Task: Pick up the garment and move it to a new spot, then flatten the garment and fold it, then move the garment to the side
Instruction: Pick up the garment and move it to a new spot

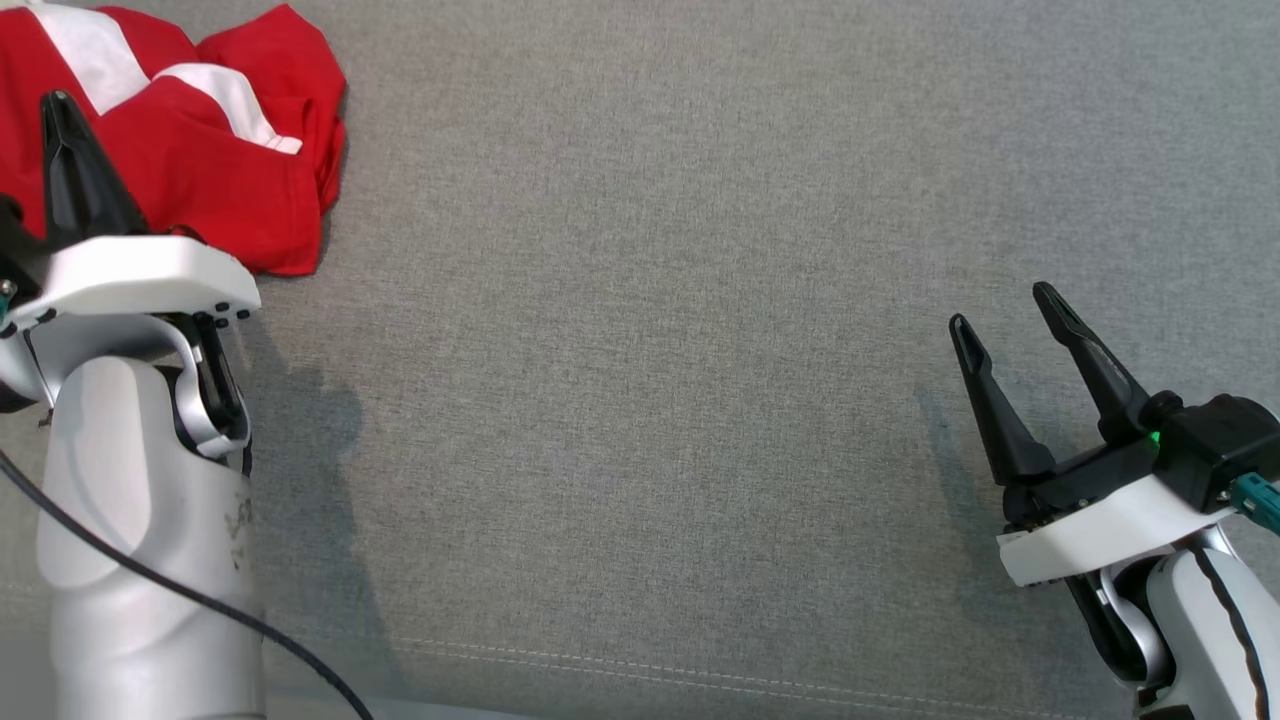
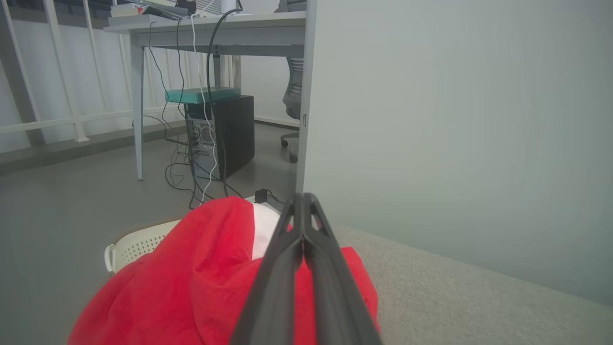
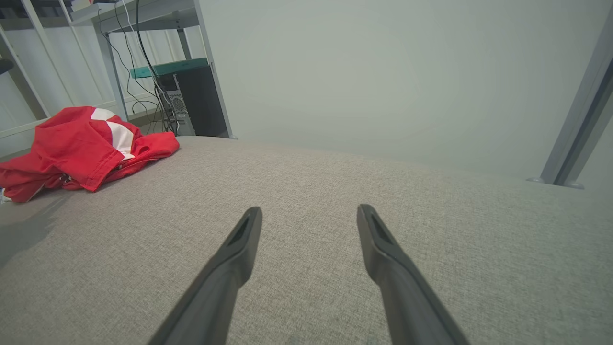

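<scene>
The red garment (image 1: pixel 230 180) with white stripes lies crumpled at the far left corner of the grey cloth-covered surface (image 1: pixel 640 350). The left gripper (image 1: pixel 58 110) hangs over the bundle's near side with its two dark fingers pressed tight together; from the left wrist I see no cloth pinched between the tips. The right gripper (image 1: pixel 1002 306) sits low near the right edge, well apart from the garment, fingers spread wide and holding nothing. Beyond the corner stands a white perforated basket (image 2: pixel 136 244).
</scene>
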### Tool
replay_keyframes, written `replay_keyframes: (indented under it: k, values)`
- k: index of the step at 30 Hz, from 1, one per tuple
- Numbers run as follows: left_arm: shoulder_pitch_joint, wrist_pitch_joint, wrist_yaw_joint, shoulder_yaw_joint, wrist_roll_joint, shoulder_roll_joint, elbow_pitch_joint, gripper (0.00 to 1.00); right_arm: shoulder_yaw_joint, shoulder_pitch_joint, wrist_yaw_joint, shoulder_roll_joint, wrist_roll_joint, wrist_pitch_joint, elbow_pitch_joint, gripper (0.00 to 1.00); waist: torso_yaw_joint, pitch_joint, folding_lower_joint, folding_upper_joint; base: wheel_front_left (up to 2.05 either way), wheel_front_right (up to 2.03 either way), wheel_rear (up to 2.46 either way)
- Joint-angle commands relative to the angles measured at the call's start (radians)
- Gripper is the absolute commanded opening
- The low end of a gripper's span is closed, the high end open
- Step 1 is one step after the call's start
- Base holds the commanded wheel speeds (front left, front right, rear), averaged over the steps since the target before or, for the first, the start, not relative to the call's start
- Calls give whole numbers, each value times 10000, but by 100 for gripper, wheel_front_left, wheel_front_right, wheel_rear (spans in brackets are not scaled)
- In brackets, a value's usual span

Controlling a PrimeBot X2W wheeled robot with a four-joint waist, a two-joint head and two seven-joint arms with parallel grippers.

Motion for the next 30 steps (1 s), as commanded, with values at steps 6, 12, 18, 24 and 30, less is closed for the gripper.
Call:
replay_keyframes:
  k: [6,12,18,24,30]
  values:
    - [1076,-46,-49,-121,58,330,-1626,0,-26,391,14,200,22,-134,-126,100,20,-519,0,0,0,0,0]
    - [2171,-46,150,-710,-469,324,-2242,100,-195,737,14,416,57,-134,-80,100,210,-968,0,0,0,0,0]
    - [2327,-46,256,-744,-817,323,-1956,100,-163,738,14,447,72,-134,-196,100,237,-796,0,0,0,0,0]
    - [1735,-46,197,-482,-1038,339,-1098,100,-16,577,14,374,187,-134,-315,100,61,-309,0,0,0,0,0]
    - [619,-46,227,14,-1013,732,110,100,39,285,14,286,278,-134,-376,100,-317,433,0,0,0,0,0]
